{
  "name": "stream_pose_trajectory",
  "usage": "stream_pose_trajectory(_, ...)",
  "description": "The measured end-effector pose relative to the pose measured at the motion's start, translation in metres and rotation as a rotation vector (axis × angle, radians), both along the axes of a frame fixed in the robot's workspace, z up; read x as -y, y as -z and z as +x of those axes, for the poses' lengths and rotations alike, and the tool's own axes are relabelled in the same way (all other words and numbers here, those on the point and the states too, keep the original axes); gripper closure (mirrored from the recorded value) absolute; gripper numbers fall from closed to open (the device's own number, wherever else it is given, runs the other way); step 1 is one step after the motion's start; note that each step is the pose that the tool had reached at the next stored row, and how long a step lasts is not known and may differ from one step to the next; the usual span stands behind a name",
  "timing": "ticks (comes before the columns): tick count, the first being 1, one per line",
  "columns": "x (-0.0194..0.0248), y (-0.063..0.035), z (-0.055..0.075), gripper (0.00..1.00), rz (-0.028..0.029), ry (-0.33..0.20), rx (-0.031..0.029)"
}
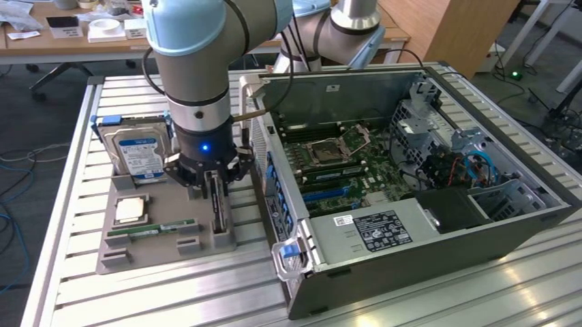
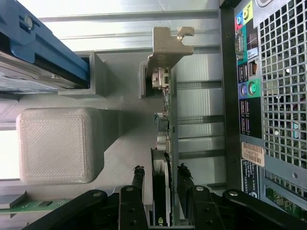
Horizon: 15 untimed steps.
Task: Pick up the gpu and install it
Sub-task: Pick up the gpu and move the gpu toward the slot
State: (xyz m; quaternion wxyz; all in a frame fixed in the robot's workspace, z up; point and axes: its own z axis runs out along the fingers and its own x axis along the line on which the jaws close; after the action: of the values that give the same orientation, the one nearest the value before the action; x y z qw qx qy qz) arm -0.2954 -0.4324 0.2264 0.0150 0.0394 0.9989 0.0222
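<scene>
The pincer (image 1: 214,178) hangs straight down over the grey holder tray (image 1: 155,255), which lies on the slatted bench (image 1: 182,300) toward the edge at the exterior view's left. Its jaws stand partly open and straddle the gpu (image 1: 218,204), which stands on its long edge in a slot at the side of the tray nearest the computer case (image 1: 409,252). In the wrist view the pincer (image 2: 162,175) has one black finger (image 2: 139,179) on each side of the gpu (image 2: 165,120); a thin gap shows on one side and the other finger sits just beside the board, so nothing is clamped and the card rests in its slot. The card's silver bracket (image 2: 165,45) is at the far end from the fingers. On the same tray a hard drive (image 1: 136,153) with a blue label stands in its cradle, a processor (image 1: 130,209) lies flat, and a green RAM stick (image 1: 150,231) stands on its long edge. The case lies open on its side, its motherboard (image 1: 337,163) facing up.
</scene>
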Motion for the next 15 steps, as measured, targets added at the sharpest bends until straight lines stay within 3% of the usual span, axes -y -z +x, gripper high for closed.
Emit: stream_pose_trajectory(15,0.0000,0.0004,-0.0003,0.58,0.0000,0.000,0.0000)
